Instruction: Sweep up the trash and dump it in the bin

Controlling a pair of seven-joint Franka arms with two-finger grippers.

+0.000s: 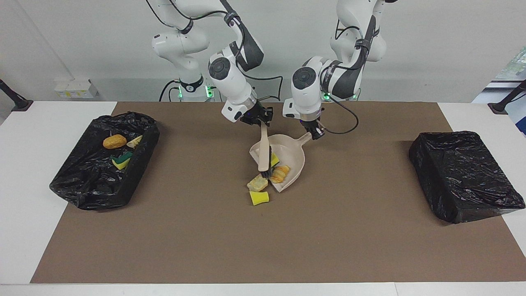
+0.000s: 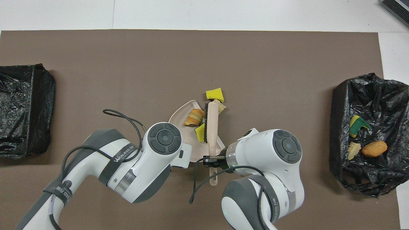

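My right gripper [image 1: 259, 120] is shut on the handle of the beige hand brush [image 1: 263, 152], whose bristles rest at the dustpan's mouth. My left gripper [image 1: 317, 132] is shut on the handle of the beige dustpan [image 1: 294, 154], which is tilted on the mat. A yellow sponge piece [image 1: 274, 159] and an orange-tinged chunk [image 1: 280, 173] lie in the pan. A pale crumbly chunk [image 1: 257, 183] sits at the pan's lip. Another yellow sponge piece [image 1: 259, 197] lies on the mat just farther from the robots. In the overhead view the brush [image 2: 212, 123] covers part of the pan [image 2: 180, 115].
A black-bagged bin [image 1: 82, 193] at the right arm's end holds an orange-brown lump [image 1: 114, 142], a pale piece [image 1: 134, 142] and a green-backed sponge [image 1: 121, 161]. A second bin, wrapped in a black bag [image 1: 460, 172], stands at the left arm's end. A brown mat [image 1: 353, 238] covers the table.
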